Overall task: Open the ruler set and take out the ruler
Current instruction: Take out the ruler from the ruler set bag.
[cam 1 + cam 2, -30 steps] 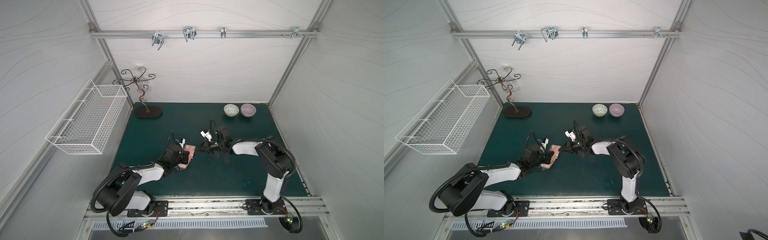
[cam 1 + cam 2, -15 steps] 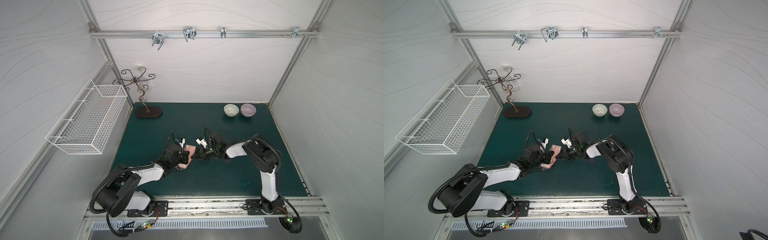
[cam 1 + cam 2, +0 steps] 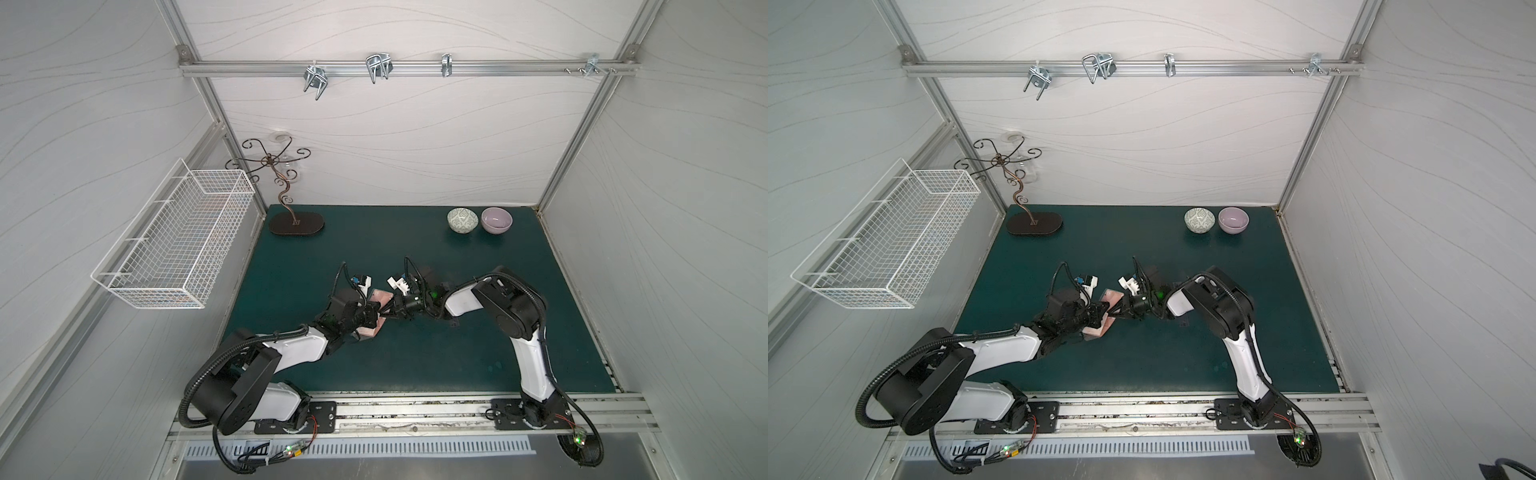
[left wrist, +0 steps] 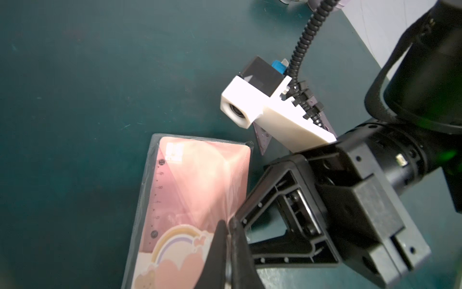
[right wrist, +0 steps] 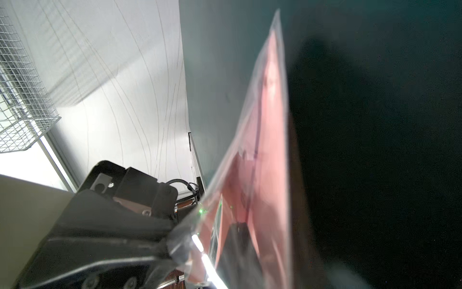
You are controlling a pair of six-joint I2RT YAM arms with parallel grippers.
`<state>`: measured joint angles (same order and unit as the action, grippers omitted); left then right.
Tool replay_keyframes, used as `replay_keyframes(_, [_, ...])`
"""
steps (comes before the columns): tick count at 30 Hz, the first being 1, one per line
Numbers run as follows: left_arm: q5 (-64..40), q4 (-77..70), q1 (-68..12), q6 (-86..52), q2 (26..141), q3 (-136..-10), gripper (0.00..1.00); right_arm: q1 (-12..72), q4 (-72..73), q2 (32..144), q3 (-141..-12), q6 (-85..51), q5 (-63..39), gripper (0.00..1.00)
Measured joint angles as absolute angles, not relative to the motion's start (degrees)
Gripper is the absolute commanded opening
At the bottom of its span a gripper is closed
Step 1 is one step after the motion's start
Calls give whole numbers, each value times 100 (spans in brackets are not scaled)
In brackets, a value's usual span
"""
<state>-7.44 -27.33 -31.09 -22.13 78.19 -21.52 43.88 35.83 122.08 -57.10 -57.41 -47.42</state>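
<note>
Since a second ago: the right arm has folded in toward 9 o'clock. Its end effector (image 3: 387,314), then apart from the ruler set (image 3: 381,296), now meets it just beside the left end effector (image 3: 372,316).

Left end effector: closed, gripping the set's long edge from 8 o'clock.

Right end effector: tips pinched shut on the clear film of the same edge, from 3 o'clock.

Ruler set: near the middle of the counter (image 3: 415,257), gripped edge apparently raised. It is a flat rectangular sleeve of glossy clear plastic, crinkled at the pinch. Inside is a pink card with a rainbow and clouds. A translucent graduated ruler (image 4: 160,190) lies along the far long edge.

Fingers (image 4: 260,192): matte black, ribbed triangular frames.
</note>
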Motion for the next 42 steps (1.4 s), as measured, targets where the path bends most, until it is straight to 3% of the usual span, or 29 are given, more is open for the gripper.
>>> replay_keyframes(13, [-720,-2333,-3297,-2130,7439,-2213,0,4362,4036,12427,-5697,-5986,-4845,21])
replay_keyframes(25, [-344,-2049,-3544,-1981,7693,-2810,0,4265,6751,13270,-5802,-7520,-5437,29])
replay_keyframes(27, [-331,-2034,-3557,-1968,7693,-2827,0,4265,7000,13338,-5800,-7666,-5437,28])
replay_keyframes(31, [-303,-2027,-3568,-1966,7690,-2827,0,4261,7531,13487,-5802,-7994,-5461,6])
replay_keyframes(33, [-204,-1940,-3564,-1955,7682,-2827,0,4261,7677,13506,-5776,-8082,-5461,0])
replay_keyframes(42, [30,-1732,-3651,-1780,7402,-2799,0,4075,7738,13200,-5201,-8097,-5315,0])
